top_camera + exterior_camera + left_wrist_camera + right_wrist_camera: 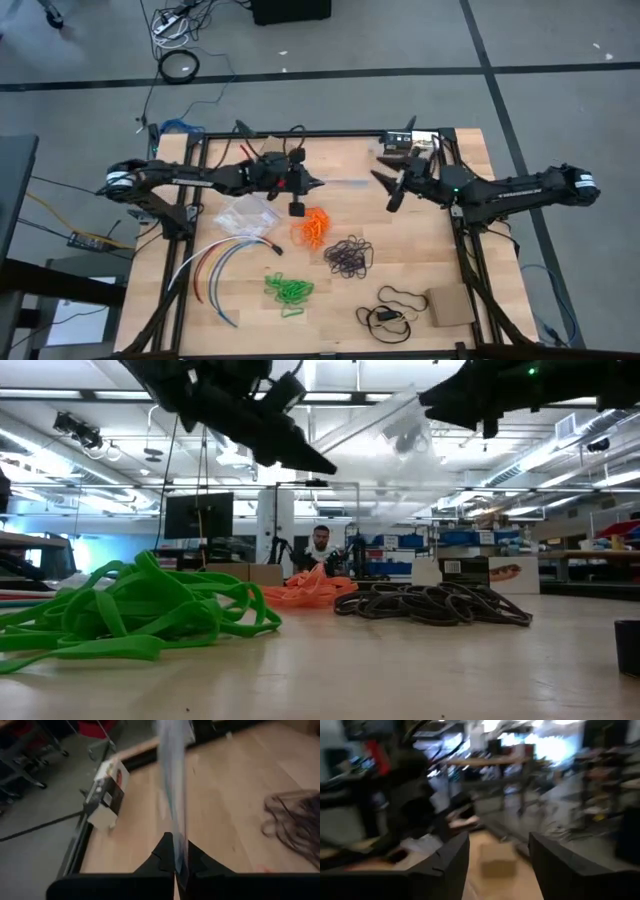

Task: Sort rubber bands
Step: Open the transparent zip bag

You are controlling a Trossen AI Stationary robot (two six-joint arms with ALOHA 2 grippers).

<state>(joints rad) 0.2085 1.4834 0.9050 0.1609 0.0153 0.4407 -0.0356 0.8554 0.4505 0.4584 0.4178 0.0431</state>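
Note:
Three heaps of rubber bands lie on the wooden table (440, 240): orange (312, 228), dark (348, 256) and green (290, 290). All three also show in the low view: green (130, 610), orange (305, 592), dark (435, 605). Above the table's far middle, my left gripper (318, 184) is shut on a clear plastic bag (395, 430). The bag stretches from it toward my right gripper (388, 190). That gripper is open, and its wrist view shows nothing between its fingers (450, 865). My left gripper pinches the clear bag by one end (176, 851) between its two fingers. The fingers come from the table's left, nearly level and tipped slightly down. The bag is lifted clear of the table and sticks out edge-on beyond the fingertips, rising toward the right arm.
More clear bags (245, 215) lie left of the orange heap. Long coloured cables (220, 265) curve at the near left. A thin black cord loop (395, 305) and a cardboard piece (450, 307) lie at the near right. A small box (410, 145) stands at the far edge.

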